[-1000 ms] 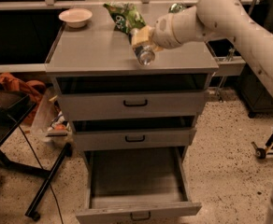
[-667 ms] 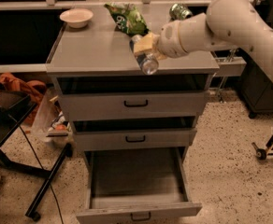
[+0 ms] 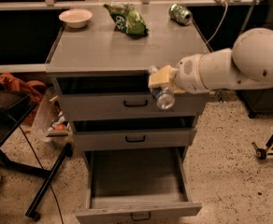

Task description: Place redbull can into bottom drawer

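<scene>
My gripper (image 3: 159, 84) is shut on the redbull can (image 3: 163, 98), a slim silver can held tilted in front of the top drawer's face, off the cabinet top. The can's end points down toward me. The bottom drawer (image 3: 139, 210) is pulled fully out below, a deep grey tray with a small dark handle on its front; it holds nothing I can see. The can hangs well above the drawer's opening, a little right of its middle.
On the cabinet top (image 3: 104, 50) are a white bowl (image 3: 75, 17), a green chip bag (image 3: 129, 20) and a stubby green can (image 3: 180, 13) on its side. The two upper drawers (image 3: 135, 120) are shut. A black stand (image 3: 15, 157) is at left.
The gripper has carried the can from over the cabinet top, forward past its front edge and down, to the level of the top drawer's face.
</scene>
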{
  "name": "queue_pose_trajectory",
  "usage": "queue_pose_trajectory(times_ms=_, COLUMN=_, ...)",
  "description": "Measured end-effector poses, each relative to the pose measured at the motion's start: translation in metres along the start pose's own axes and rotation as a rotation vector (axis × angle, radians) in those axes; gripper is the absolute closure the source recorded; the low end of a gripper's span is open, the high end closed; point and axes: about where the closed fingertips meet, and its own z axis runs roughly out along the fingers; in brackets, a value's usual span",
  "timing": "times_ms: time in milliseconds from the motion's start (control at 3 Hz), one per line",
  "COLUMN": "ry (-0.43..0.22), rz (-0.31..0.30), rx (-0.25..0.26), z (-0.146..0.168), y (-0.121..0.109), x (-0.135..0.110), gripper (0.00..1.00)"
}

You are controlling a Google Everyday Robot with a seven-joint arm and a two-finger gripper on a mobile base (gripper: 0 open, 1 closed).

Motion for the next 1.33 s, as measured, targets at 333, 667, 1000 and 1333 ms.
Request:
queue_pose_trajectory(times_ms=333, ry=0.061, rz=0.109, rx=0.034, z=0.020, y=-0.032, x=0.053, gripper=1.00)
queue_pose_trajectory(times_ms=667, ry=0.125, rz=0.237, rx=0.040, z=0.071, y=-0.063, x=0.106, gripper=1.00)
queue_pose_trajectory(times_ms=1000, ry=0.138, rz=0.424, rx=0.045, z=0.131, y=-0.100, x=0.146, gripper=1.00)
queue_pose_trajectory(times_ms=1333, ry=0.138, rz=0.424, rx=0.045, z=0.131, y=-0.100, x=0.146, gripper=1.00)
